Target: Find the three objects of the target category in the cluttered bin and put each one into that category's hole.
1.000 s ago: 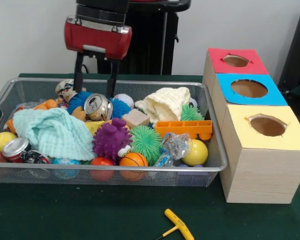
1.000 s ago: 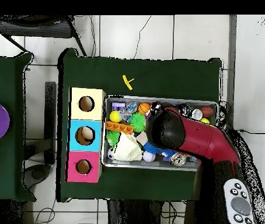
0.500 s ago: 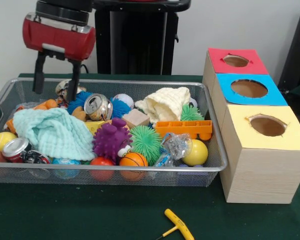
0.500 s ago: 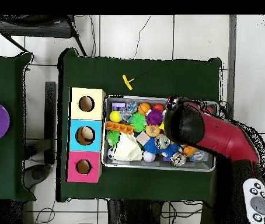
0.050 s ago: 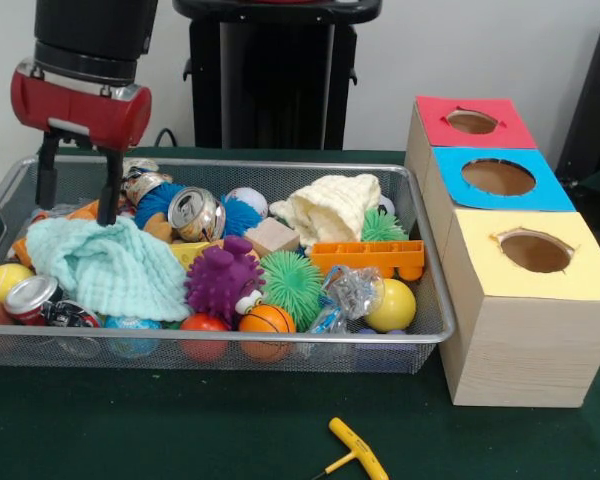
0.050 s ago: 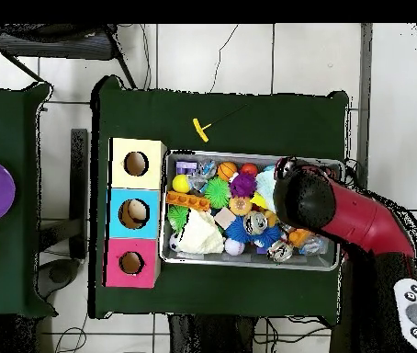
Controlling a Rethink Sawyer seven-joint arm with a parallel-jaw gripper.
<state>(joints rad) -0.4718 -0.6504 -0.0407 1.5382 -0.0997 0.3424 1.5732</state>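
Note:
My gripper (image 5: 77,210) hangs open and empty over the back left of the wire bin (image 5: 420,335), its fingertips just above the mint cloth (image 5: 105,265). A crushed silver can (image 5: 195,213) lies right of it, and another can (image 5: 140,185) sits behind the fingers. A third can (image 5: 30,295) lies at the front left. A purple spiky ball (image 5: 223,278), a green spiky ball (image 5: 292,285), a small basketball (image 5: 267,320) and a yellow ball (image 5: 392,305) fill the front. From overhead the red arm (image 6: 304,200) hides the gripper and that end of the bin (image 6: 249,262).
Three wooden boxes stand right of the bin, with holes in red (image 5: 472,122), blue (image 5: 498,178) and yellow (image 5: 535,252) tops. A cream cloth (image 5: 330,208), an orange toy (image 5: 368,257) and a wood block (image 5: 272,236) lie mid-bin. A yellow tool (image 5: 355,447) lies on the table in front.
The gripper has travelled from above the crushed can to the bin's left end in the front view and dropped lower over the mint cloth, staying open and empty.

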